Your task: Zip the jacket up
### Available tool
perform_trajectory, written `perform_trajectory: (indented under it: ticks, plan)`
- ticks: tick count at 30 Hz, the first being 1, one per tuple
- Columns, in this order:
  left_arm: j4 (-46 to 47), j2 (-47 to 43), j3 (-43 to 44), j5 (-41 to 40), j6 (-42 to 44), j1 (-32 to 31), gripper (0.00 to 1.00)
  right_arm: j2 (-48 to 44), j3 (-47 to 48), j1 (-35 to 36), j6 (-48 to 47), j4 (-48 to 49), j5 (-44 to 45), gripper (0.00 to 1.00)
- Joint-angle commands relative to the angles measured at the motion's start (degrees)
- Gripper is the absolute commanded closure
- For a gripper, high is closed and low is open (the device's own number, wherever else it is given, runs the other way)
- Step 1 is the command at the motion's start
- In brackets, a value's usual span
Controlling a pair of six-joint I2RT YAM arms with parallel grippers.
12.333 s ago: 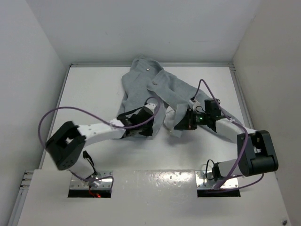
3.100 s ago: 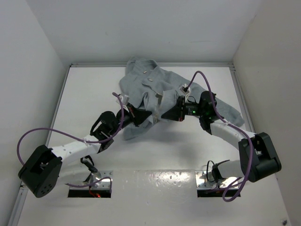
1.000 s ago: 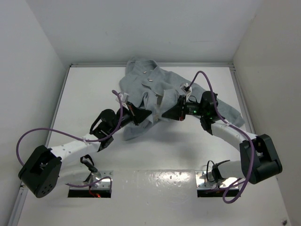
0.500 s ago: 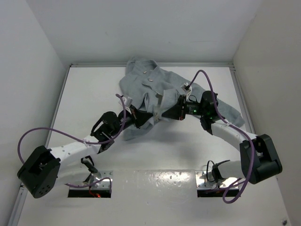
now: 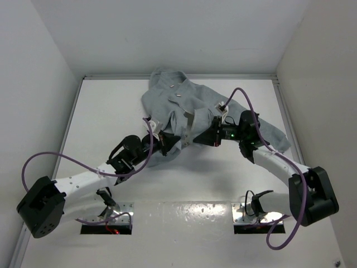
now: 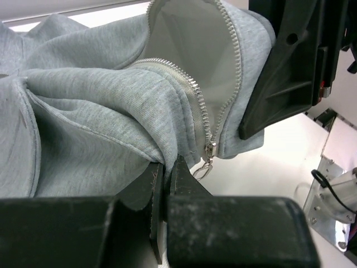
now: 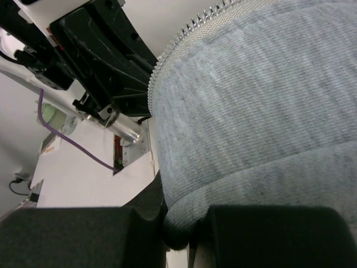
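Left gripper sits with its jaws pressed together on the bottom hem of the jacket, right beside the zipper slider. The pull tab hangs free at the finger's 3 o'clock side. That grip looks meant to anchor the hem, so the slider has something to pull against. Right gripper is clamped on a thick fold of grey fleece, probably to hold the other front edge taut and lined up.

From above, both grippers meet at the jacket's 6 o'clock hem, the left gripper at 9 o'clock of the right gripper. The jacket lies bunched on the table toward 12 o'clock, collar farthest away.

Only the left wrist camera shows the slider low on the track and the zipper teeth parted above it. The right wrist camera shows teeth along one edge, but no slider. The overhead camera gives the layout and hides the zipper detail.
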Motion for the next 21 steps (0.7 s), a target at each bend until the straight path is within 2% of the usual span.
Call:
perform_trajectory:
  ticks: [1,11,21]
  plan:
    - [2.19,-1.84,1.95,0.35,4.98,-0.93,1.00,-2.55,0.14,-0.18,-3.78,0.39,0.01,1.00]
    - [-2.30,-2.37,2.48,0.97,17.38,-8.05,1.00,-0.09,1.54,0.00,5.54,9.35,2.12,1.00]
    - [-6.69,-2.37,2.48,-3.78,19.58,-9.11,1.00,-2.19,-0.65,-0.54,6.25,8.83,0.45,1.00]
